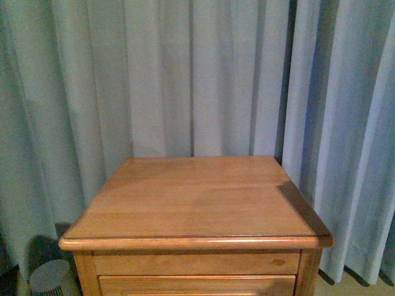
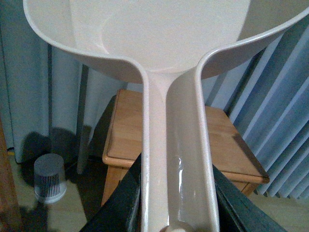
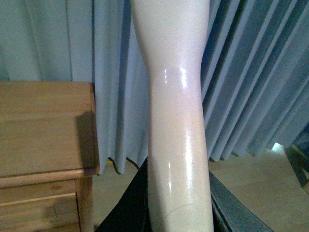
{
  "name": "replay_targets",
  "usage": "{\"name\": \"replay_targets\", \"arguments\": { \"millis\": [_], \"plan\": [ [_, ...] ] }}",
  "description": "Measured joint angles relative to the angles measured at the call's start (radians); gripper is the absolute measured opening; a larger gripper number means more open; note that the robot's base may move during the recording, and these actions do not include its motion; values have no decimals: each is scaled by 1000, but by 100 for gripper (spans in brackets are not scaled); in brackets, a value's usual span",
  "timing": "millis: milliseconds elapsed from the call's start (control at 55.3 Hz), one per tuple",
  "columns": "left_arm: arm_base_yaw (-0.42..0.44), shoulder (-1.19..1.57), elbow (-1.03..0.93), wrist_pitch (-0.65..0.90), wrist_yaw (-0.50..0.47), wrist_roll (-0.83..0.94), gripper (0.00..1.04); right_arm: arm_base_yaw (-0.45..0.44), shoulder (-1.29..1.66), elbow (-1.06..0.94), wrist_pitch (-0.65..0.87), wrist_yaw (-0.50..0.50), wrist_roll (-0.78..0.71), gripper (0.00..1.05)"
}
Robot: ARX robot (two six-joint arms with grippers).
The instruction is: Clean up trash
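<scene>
Gripping tight, left tool (image 2: pixel 176 205) holds dustpan (image 2: pixel 159 38), right tool (image 3: pixel 179 207) pale handle (image 3: pixel 176 121).

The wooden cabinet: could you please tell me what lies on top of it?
The front view shows the cabinet bare on top, with only a shadow at its right edge. In the left wrist view the dustpan hides part of it.
</scene>
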Motion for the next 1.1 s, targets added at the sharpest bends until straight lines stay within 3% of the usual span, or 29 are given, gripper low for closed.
{"name": "replay_targets", "arguments": {
  "millis": [1103],
  "plan": [
    [2, -2, -3, 2, 0, -1, 27, 5, 10, 3, -40, 9, 29, 19]
  ]
}}
